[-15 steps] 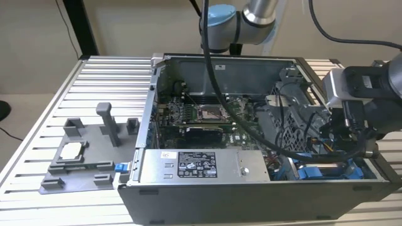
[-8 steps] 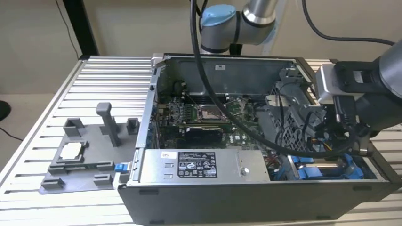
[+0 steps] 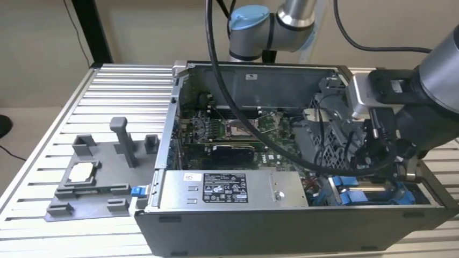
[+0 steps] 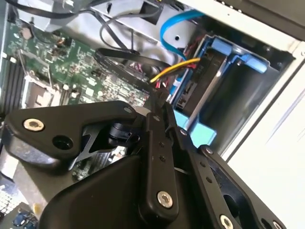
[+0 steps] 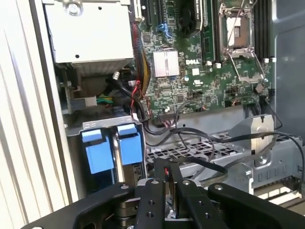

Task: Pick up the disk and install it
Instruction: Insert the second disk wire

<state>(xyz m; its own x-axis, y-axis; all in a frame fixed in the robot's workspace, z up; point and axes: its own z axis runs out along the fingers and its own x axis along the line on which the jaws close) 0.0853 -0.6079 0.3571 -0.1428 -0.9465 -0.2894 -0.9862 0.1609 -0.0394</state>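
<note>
The disk [image 5: 128,150] with its blue bracket sits seated upright in the drive bay [image 4: 248,90] at the near corner of the open computer case [image 3: 287,215], on the exterior view's right. The gripper [image 5: 170,191] hovers just above the bay, its fingers [image 5: 181,191] pressed together, holding nothing. The motherboard [image 5: 190,71] lies beyond.
</note>
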